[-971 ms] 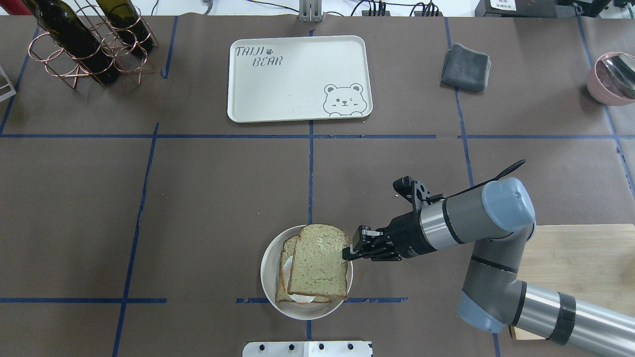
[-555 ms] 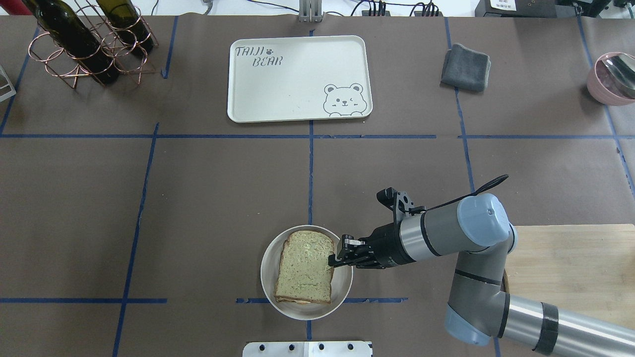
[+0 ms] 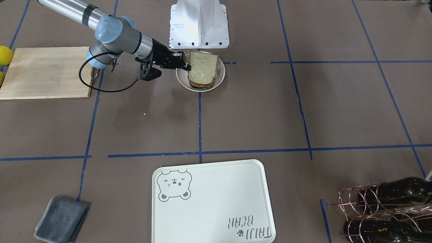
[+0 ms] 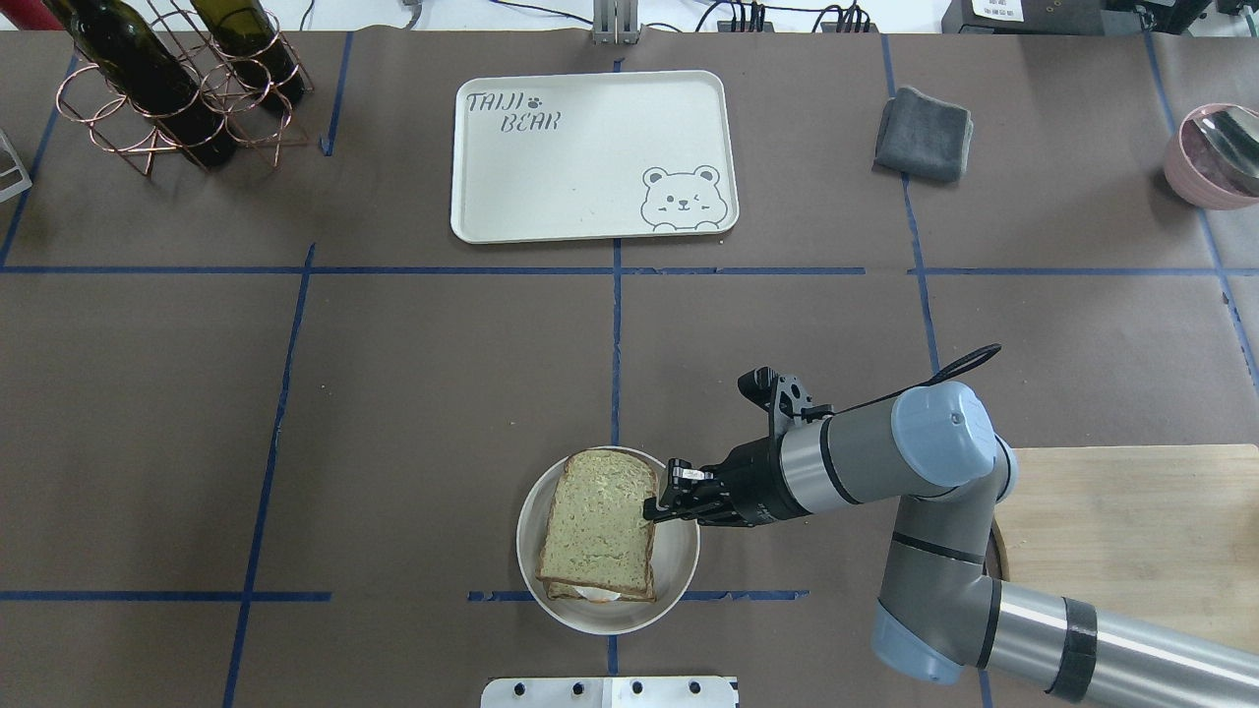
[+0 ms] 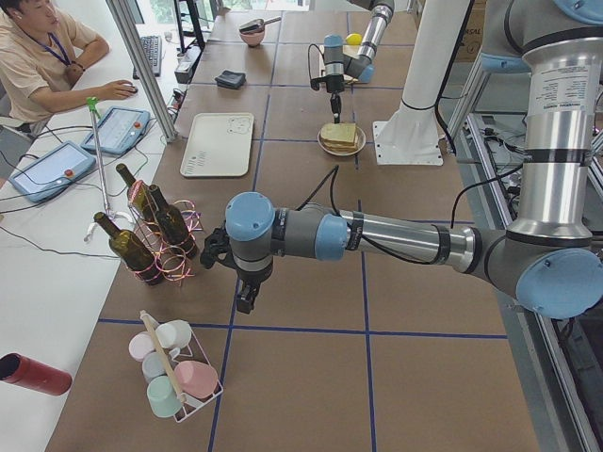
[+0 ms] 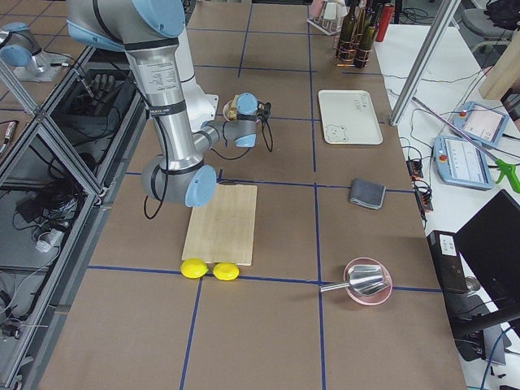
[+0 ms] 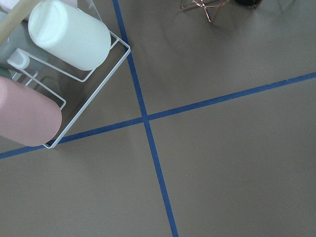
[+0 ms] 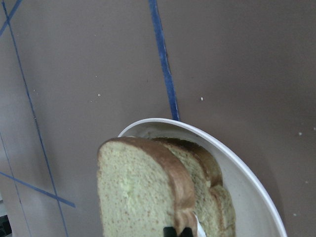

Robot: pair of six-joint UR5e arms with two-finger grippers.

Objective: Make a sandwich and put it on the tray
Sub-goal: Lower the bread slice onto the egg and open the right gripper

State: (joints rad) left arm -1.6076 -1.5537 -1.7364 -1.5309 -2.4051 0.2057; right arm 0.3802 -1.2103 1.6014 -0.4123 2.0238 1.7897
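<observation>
Step in hand: closing the sandwich (image 3: 201, 70). My right fingers (image 4: 664, 510) are pinched nearly closed on the right crust of the top slice (image 4: 600, 516). That slice lies over the lower one on the plate (image 4: 681, 559), with egg white (image 4: 593, 594) showing at the near edge. Next move, in my judgement: let go without dragging the slice, then carry the plate across the surface to the tray (image 4: 590, 157), which holds nothing and sits well apart. Left fingers (image 5: 244, 298): I cannot tell their opening.

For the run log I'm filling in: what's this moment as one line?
right gripper: shut on top slice | sandwich: on plate | tray: no sandwich | left gripper: state unclear
</observation>
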